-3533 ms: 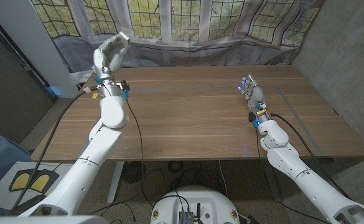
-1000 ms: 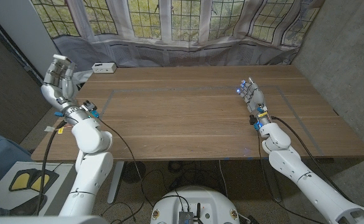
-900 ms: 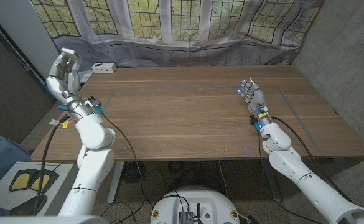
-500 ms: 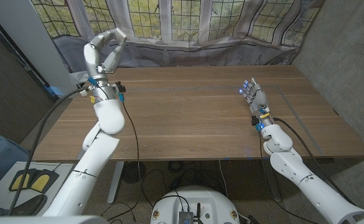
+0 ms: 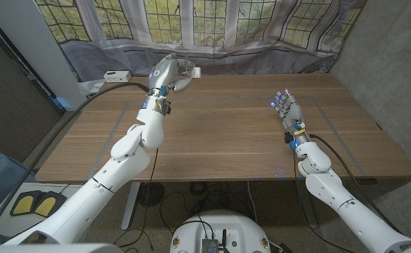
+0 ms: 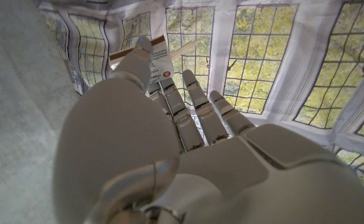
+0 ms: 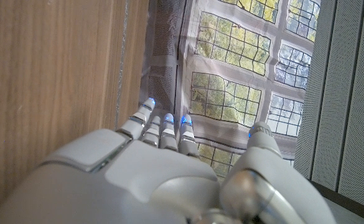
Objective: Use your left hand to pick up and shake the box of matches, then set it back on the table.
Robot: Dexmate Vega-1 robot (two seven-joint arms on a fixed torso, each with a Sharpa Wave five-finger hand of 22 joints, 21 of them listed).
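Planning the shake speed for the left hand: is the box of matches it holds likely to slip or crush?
The box of matches looks small and thin-walled like card, so probably light and crushable under a hard squeeze. The left hand seems to pinch it at the fingertips, raised above the table, so a brisk shake might work it loose.

Head view looks down over the table. Both wrist views sit close behind their hands, facing the shared leaded windows.
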